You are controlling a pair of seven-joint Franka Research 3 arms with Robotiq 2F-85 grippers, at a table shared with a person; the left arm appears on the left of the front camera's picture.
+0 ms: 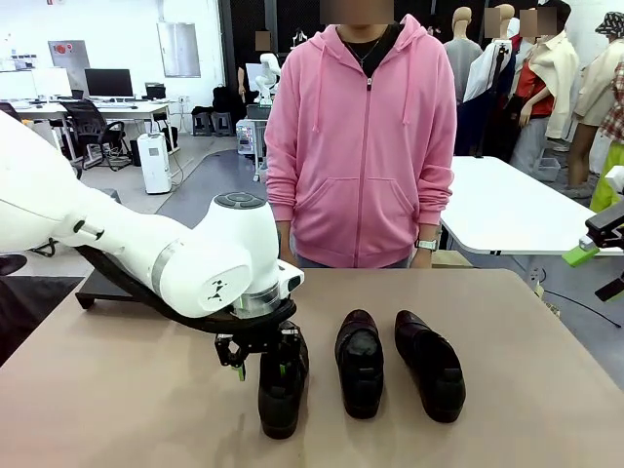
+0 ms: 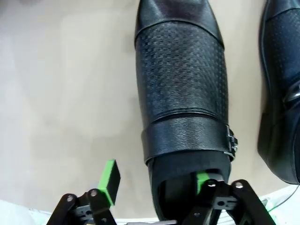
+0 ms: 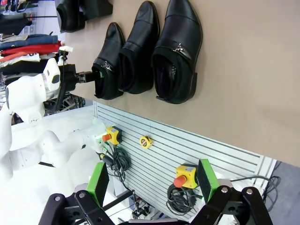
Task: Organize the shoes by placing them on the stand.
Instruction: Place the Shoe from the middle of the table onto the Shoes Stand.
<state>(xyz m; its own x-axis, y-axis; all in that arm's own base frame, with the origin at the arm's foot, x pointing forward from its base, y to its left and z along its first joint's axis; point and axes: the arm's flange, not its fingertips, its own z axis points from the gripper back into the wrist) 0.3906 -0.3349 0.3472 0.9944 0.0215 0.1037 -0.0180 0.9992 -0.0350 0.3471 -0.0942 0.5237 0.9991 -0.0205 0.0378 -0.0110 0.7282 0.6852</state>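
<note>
Inspecting the tan table [image 1: 507, 390], we are finding three of the shoes lying side by side near the robot's edge, toes pointing toward the person [image 1: 361, 146] standing at the far side. None of the three is touching the stand [image 1: 97, 288], which is sitting at the table's far left behind the left arm.

We are seeing the left gripper [image 2: 157, 180] lowered onto the heel end of the leftmost shoe [image 1: 281, 400]. Its jaws are spread, straddling that shoe's side wall: one green pad [image 2: 202, 180] is sitting inside the opening, and the other is standing just outside, apart from the leather. The middle shoe [image 1: 360, 366] and the right-hand shoe [image 1: 432, 369] are lying untouched.

We are recording the right gripper [image 3: 152, 180] hanging spread wide and empty, off the table's edge. A fourth shoe [image 3: 70, 16] is lying farther off; what it is resting on, we cannot tell.
</note>
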